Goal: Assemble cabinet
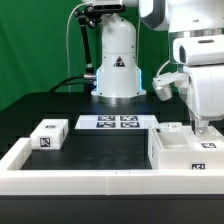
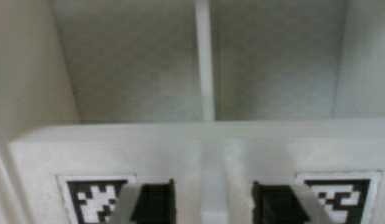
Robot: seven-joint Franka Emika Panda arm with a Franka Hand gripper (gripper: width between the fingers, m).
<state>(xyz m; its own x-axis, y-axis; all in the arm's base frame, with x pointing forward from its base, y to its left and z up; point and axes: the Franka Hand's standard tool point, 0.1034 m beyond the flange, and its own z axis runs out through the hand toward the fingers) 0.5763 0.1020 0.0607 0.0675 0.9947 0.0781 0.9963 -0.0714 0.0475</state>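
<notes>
The cabinet body (image 1: pixel 185 152), a big white box with square tags, stands at the exterior view's right. My gripper (image 1: pixel 201 130) hangs straight down over its top, fingertips at the box's upper edge. In the wrist view the cabinet body (image 2: pixel 207 150) fills the picture, a tag on each side low down and a thin raised line running up its inner face. My gripper (image 2: pixel 214 200) has its two dark fingers (image 2: pixel 153 202) apart, with a strip of the white box face showing between them, and nothing looks clamped. A small white tagged block (image 1: pixel 47 134) lies at the exterior view's left.
The marker board (image 1: pixel 115 123) lies flat at the back middle, in front of the robot's white base (image 1: pixel 117 65). A long white rail (image 1: pixel 90 181) runs along the table's front edge and up its left side. Black table top (image 1: pixel 100 150) lies between block and cabinet.
</notes>
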